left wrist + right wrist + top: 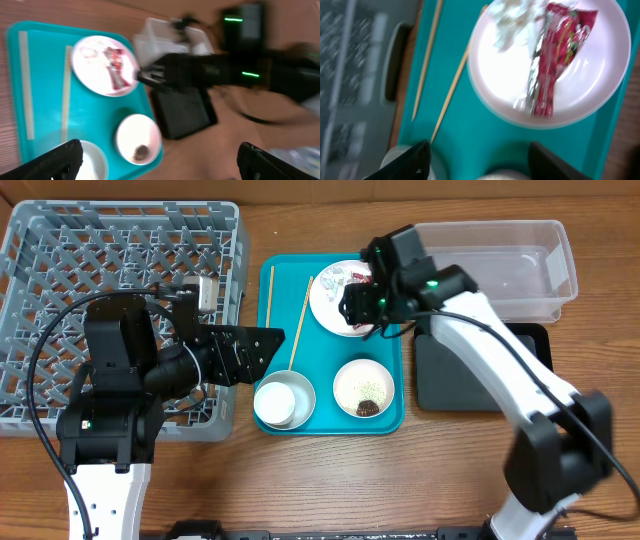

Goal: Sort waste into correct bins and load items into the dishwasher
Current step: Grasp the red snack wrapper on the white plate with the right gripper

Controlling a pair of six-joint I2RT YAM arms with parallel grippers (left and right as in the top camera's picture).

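A white plate [330, 308] on the teal tray holds the red wrapper [557, 55] and a crumpled napkin [515, 20]. My right gripper [362, 308] hovers open over the plate; in the right wrist view its fingers [480, 162] are wide apart and empty. Two chopsticks [270, 300] [300, 325] lie on the tray's left part. A white bowl [364, 388] holds grains and a brown lump [141, 151]. A white cup [274, 404] sits in the grey bowl [305, 395]. My left gripper [255, 345] is open and empty above the tray's left edge.
The grey dish rack [60, 240] fills the left side, under my left arm. The clear tub [500, 265] stands at the back right, with the black tray [480, 370] in front of it. The teal tray [285, 290] lies in the middle.
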